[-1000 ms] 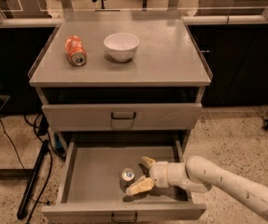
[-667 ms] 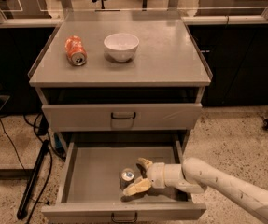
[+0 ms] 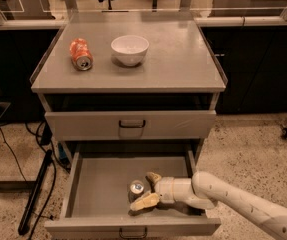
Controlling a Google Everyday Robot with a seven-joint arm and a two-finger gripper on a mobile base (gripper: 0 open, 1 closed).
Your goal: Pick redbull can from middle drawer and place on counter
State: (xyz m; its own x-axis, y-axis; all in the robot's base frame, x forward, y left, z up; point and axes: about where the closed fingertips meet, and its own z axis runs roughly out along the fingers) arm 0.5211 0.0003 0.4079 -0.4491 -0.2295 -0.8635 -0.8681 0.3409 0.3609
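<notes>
In the open middle drawer (image 3: 90,184), near its front, the redbull can (image 3: 136,187) stands between the spread fingers (image 3: 144,202) of the gripper (image 3: 142,190). One finger is behind it and one in front, seemingly not clamped yet. Farther back, the counter (image 3: 183,59) holds an orange can (image 3: 81,54) and a bowl (image 3: 129,49).
</notes>
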